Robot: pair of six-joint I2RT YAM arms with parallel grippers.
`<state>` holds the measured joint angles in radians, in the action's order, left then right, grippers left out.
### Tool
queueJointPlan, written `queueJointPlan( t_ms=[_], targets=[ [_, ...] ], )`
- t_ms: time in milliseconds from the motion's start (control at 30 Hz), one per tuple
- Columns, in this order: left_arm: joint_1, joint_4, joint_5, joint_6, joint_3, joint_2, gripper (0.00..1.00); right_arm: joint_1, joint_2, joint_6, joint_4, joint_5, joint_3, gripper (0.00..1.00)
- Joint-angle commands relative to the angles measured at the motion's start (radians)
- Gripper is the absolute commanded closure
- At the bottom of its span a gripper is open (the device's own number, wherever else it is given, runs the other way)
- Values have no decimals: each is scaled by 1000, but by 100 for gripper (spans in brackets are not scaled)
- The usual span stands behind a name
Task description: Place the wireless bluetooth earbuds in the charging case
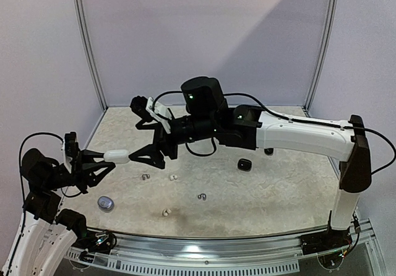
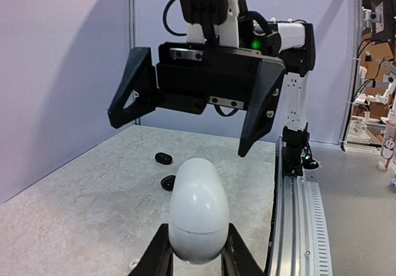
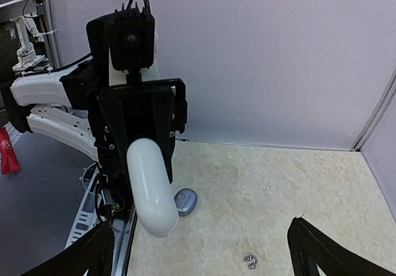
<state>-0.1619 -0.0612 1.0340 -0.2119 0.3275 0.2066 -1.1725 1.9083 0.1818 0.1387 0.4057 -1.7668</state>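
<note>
My left gripper [image 2: 197, 231] is shut on a closed white egg-shaped charging case [image 2: 198, 208], held above the table's left side [image 1: 116, 156]. My right gripper [image 1: 132, 132] faces it with jaws wide open and nothing between them, its fingers [image 2: 263, 103] just past the case's tip. From the right wrist, the white case [image 3: 151, 186] points toward the camera with the gripper [image 3: 204, 254] open around it at a distance. Loose earbuds lie on the table: a silvery pair [image 1: 146, 177], a white one [image 1: 174, 177], a silvery hooked one [image 1: 202, 196] and a white one [image 1: 166, 213].
A blue-grey pebble case [image 1: 106, 203] lies near the left front edge, below the held case [image 3: 185, 200]. A black case [image 1: 245, 164] and a smaller black piece [image 1: 268, 151] sit at mid-right. Silvery buds [image 3: 250, 261] lie under the right gripper. Walls enclose the back and sides.
</note>
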Motion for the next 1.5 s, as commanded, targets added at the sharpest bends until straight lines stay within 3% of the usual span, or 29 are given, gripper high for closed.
queueJointPlan(
  t_ms=[0,267,667,1067,1467],
  targets=[
    [-21,52,54,46,28,-11,100,-22,80,7,-40,46,-64,1],
    [-29,58,58,64,29,-13,100,-34,143,22,-8,21,-140,1],
    [-32,210,64,194,46,-35,100,-26,182,15,61,-62,-213,5],
    [-32,159,50,111,26,-46,100,-10,219,-3,108,-73,-257,7],
    [-3,173,-92,60,18,-26,100,53,149,-62,113,227,-319,4]
  ],
)
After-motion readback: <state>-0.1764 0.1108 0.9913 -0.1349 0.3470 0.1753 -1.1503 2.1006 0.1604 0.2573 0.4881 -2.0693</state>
